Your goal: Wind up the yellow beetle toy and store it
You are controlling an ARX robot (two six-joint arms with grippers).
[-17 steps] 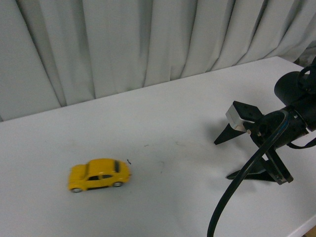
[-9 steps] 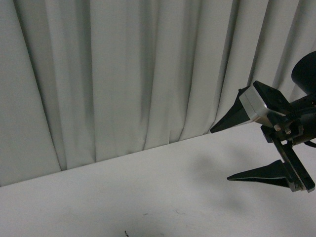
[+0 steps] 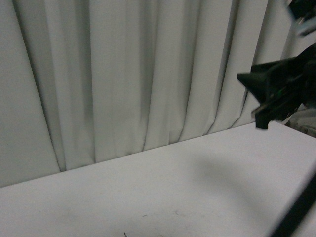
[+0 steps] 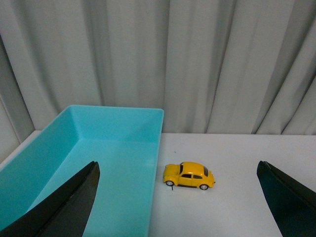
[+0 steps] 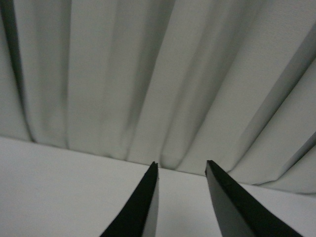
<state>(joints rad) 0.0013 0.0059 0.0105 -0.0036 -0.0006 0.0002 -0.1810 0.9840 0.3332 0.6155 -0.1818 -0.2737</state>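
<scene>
The yellow beetle toy (image 4: pixel 189 176) stands on its wheels on the white table (image 4: pixel 232 207), side-on, close beside the outer wall of a teal bin (image 4: pixel 98 126). It shows only in the left wrist view and is out of the front view. My left gripper (image 4: pixel 177 164) is wide open and empty, well back from the toy, with one finger (image 4: pixel 64 207) over the bin and the other over bare table. My right gripper (image 3: pixel 256 98) is raised at the right, blurred, open and empty. In its own view (image 5: pixel 181 163) it faces the curtain.
A grey pleated curtain (image 3: pixel 123 74) hangs behind the table's far edge. The teal bin is open-topped and empty. The table top (image 3: pixel 173 197) shows small dark marks near the front.
The front view has swung upward, so the toy has dropped out of it. My right gripper has risen from near the table to the upper right and is now blurred.
</scene>
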